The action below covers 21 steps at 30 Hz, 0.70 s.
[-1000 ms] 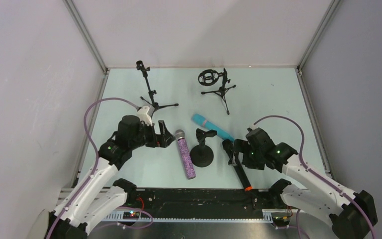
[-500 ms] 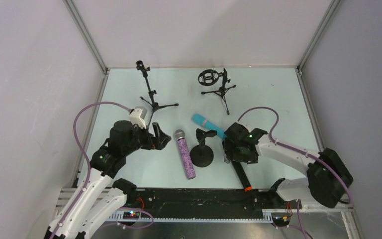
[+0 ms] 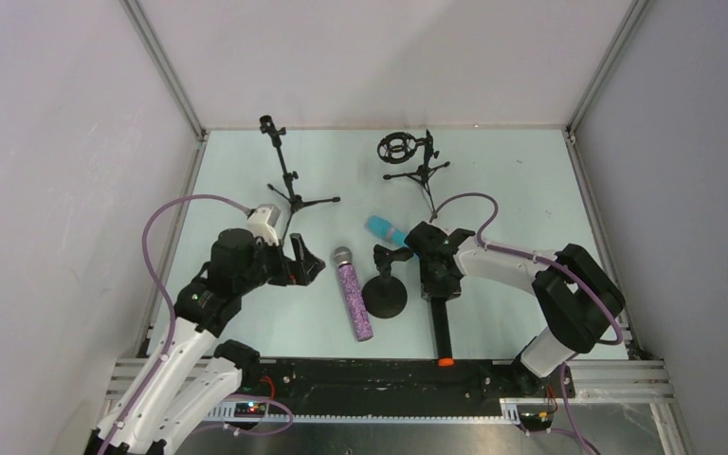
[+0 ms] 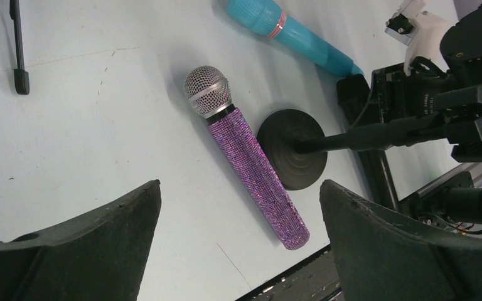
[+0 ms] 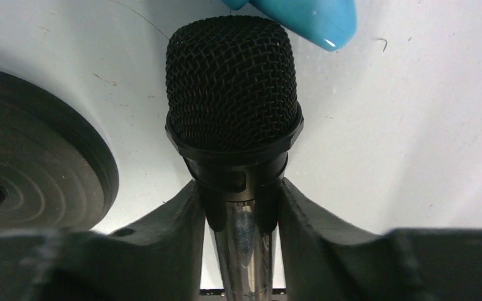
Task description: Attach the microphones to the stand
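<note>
Gripping the black microphone (image 5: 232, 94) under its domed mesh are the right jaws.

A woven wire mesh, matt black, is seen on the head of the black microphone (image 5: 232, 88), with a glossy, reflective shaft below it. The purple microphone (image 4: 254, 175) is coated in rough glitter and capped with silver metal mesh. The turquoise microphone (image 4: 307, 41) is finished in smooth plastic. Fine concentric ridges are shown on the matt black stand base (image 5: 31, 163). The bench (image 4: 100, 125) is matt and lightly scuffed.
</note>
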Available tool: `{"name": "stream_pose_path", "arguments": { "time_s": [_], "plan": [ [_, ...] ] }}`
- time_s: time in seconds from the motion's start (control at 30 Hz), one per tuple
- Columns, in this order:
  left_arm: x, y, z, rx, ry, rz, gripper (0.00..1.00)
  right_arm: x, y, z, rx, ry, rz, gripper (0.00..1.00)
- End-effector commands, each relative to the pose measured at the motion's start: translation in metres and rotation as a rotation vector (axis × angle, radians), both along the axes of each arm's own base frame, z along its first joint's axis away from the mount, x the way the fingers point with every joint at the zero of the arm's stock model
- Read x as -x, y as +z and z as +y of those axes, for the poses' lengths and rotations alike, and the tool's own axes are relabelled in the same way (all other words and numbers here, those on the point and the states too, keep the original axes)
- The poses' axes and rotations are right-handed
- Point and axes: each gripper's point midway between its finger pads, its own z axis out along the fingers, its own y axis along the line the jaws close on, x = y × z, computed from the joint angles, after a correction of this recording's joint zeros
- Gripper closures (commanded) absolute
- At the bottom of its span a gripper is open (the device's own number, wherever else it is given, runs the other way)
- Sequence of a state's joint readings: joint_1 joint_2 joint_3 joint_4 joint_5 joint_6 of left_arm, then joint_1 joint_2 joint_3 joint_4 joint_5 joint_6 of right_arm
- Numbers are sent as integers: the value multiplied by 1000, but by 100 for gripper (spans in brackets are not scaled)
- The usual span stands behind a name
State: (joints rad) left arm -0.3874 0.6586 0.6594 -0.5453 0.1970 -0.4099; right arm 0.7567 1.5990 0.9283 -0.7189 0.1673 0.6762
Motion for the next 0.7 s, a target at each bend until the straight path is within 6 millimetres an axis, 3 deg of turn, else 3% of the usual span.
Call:
{"name": "stream_pose_path", "arguments": {
  "time_s": [0.0,0.13,0.3,0.43,0.67],
  "plan": [
    [1,8,1,21,1,-34,0,-11,6,7,-12,-25,-34,66],
    [1,9,1,25,1,-40,0,-12,7,7,-27,-52,-32,72],
    [2,10,0,27,-3,-42,0,-13,7,6,-30,-60,-32,71],
    [2,11,0,28,-2,-46,0,-14,13,6,-30,-59,-52,49],
    [2,12,1,28,3,-51,0,-20,34,5,-53,-52,-132,31]
  ]
}}
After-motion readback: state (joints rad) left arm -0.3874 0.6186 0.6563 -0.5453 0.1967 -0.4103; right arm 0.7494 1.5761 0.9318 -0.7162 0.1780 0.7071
